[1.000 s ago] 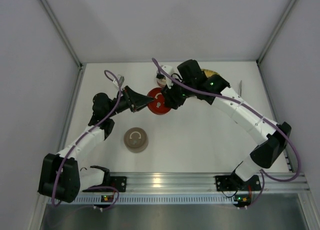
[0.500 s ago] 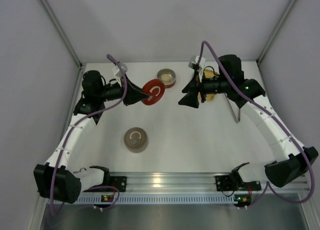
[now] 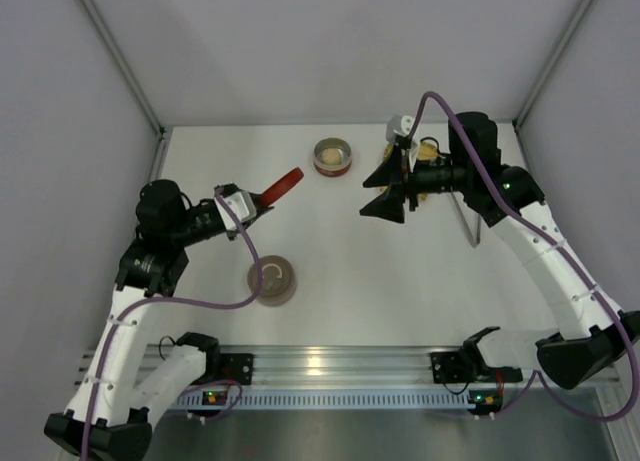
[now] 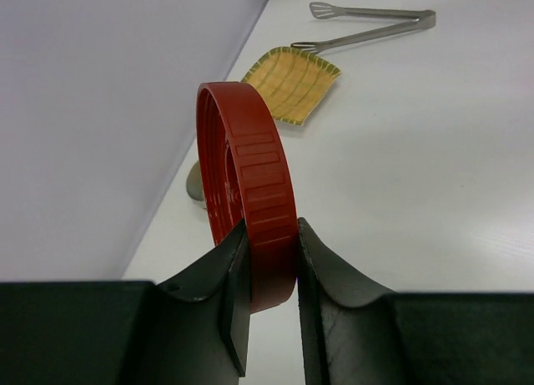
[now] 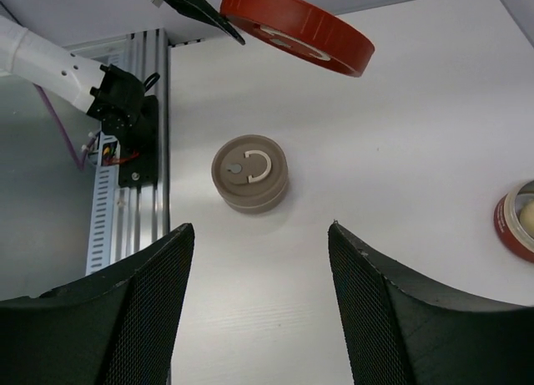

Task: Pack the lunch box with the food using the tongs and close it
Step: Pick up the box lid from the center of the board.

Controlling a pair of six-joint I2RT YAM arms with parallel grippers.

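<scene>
Top external: fixed high above the near edge, looks down over the whole surface (image 3: 400, 291).
Left wrist: raised and close behind the red lid (image 4: 250, 210), faces right toward the tongs (image 4: 375, 22).
Right wrist: raised, looks down, leftward and nearward, onto the brown tin (image 5: 249, 172); shares the red lid with both others.

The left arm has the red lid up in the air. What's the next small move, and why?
Probably move the right gripper left to the raised red lid. It is open and empty, and the lid is held up in front of it. The left gripper is busy, clamped on the red lid, and the tin stands open, with something already in it.
</scene>
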